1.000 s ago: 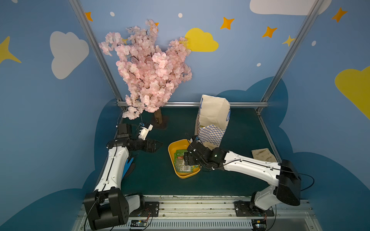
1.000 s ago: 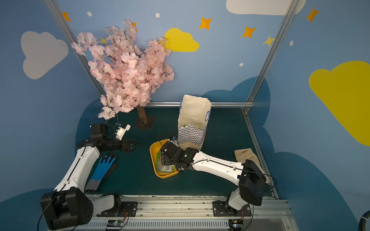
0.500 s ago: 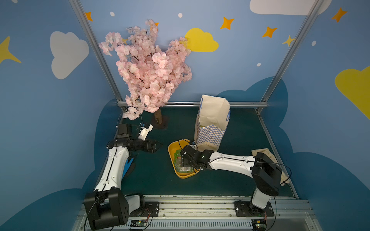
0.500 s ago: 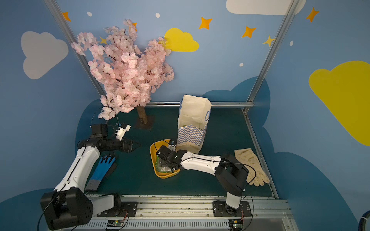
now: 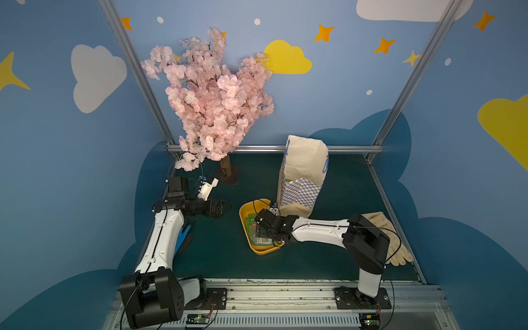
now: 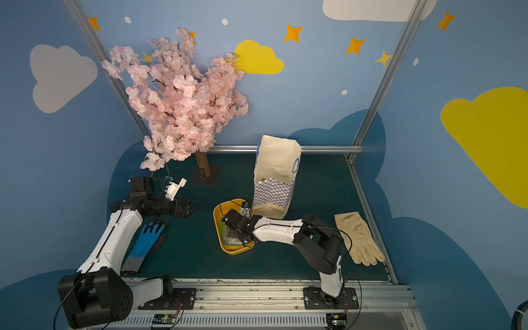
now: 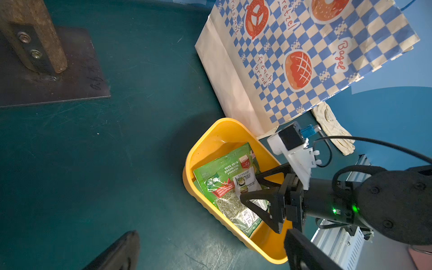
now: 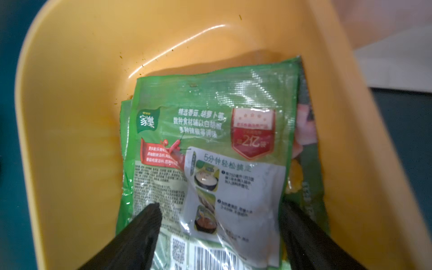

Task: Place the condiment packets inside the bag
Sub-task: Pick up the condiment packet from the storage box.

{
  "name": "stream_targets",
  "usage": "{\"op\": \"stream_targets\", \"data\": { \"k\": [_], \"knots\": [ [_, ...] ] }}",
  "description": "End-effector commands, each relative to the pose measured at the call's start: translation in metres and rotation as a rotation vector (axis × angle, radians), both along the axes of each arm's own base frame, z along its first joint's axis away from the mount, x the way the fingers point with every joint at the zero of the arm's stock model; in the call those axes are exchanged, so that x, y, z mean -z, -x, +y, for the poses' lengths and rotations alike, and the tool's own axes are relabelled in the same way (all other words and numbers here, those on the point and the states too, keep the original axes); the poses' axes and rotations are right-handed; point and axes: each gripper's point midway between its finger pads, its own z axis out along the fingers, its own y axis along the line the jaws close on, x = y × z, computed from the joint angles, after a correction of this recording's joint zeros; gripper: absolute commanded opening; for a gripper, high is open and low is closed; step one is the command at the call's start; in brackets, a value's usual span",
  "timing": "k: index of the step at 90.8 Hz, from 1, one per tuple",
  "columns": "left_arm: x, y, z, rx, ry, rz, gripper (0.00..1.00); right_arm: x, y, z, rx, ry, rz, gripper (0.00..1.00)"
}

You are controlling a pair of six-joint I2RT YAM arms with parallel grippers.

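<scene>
Condiment packets [image 8: 210, 152] overlap in the yellow tray [image 8: 70, 117] under the open right gripper [image 8: 219, 210], whose pinch may slip off foil or lift two; left gripper [image 5: 224, 208] idles open

Blue cloud-painted walls [image 5: 343, 100]; teal floor [image 5: 220, 254]

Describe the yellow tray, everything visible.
The yellow tray is a glossy plastic tub with rounded corners and raised walls, flecked with crumbs inside. It sits on the dark green tabletop close by the paper bag's foot. Green condiment packets lie stacked in it, the open right gripper reaching over the top one.
</scene>
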Motion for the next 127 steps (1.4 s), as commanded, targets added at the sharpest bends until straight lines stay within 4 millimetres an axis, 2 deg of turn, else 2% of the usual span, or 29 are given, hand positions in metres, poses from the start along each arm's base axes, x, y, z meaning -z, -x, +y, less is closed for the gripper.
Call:
{"op": "stream_targets", "data": {
  "k": [1,14,25,36,42,54,68,84,93,100,109,119,123,127],
  "knots": [
    [0.001,0.005,0.0,0.012,-0.003,-0.001,1.0,0.0,0.0,0.029,-0.048,-0.153,0.03,0.81],
    [0.001,0.006,0.0,0.012,-0.003,0.0,1.0,-0.011,-0.003,0.042,-0.063,-0.276,0.03,0.76],
    [0.003,0.006,-0.001,0.014,0.002,0.007,1.0,-0.032,-0.005,0.052,-0.087,-0.378,0.0,0.72],
    [0.003,0.005,-0.001,0.014,0.007,0.009,1.0,-0.043,-0.005,0.054,-0.099,-0.405,-0.018,0.65],
    [0.003,0.005,-0.002,0.015,0.011,0.009,1.0,-0.043,-0.006,0.053,-0.097,-0.408,-0.018,0.59],
    [0.003,0.005,-0.002,0.018,0.015,0.008,1.0,-0.048,-0.008,0.052,-0.097,-0.41,-0.043,0.39],
    [0.004,0.005,-0.003,0.02,0.015,0.007,1.0,-0.051,-0.012,0.046,-0.081,-0.391,-0.074,0.26],
    [0.005,0.006,-0.003,0.023,0.011,0.008,1.0,-0.048,-0.017,0.053,-0.079,-0.398,-0.073,0.23],
    [0.007,0.007,-0.001,0.023,0.0,0.007,1.0,-0.044,-0.02,0.059,-0.082,-0.407,-0.065,0.37],
    [0.009,0.007,0.0,0.023,-0.017,0.005,1.0,-0.039,-0.022,0.064,-0.08,-0.409,-0.059,0.37],
    [0.011,0.009,0.001,0.024,-0.03,0.008,1.0,-0.038,-0.024,0.067,-0.076,-0.431,-0.061,0.25],
    [0.011,0.011,0.001,0.028,-0.037,0.0,1.0,-0.047,-0.025,0.064,-0.073,-0.451,-0.086,0.05],
    [0.01,0.01,0.001,0.028,-0.038,-0.002,1.0,-0.056,-0.025,0.06,-0.074,-0.451,-0.108,0.0],
    [0.011,0.01,0.001,0.028,-0.04,-0.001,1.0,-0.064,-0.025,0.056,-0.075,-0.442,-0.13,0.0]
  ]
}}
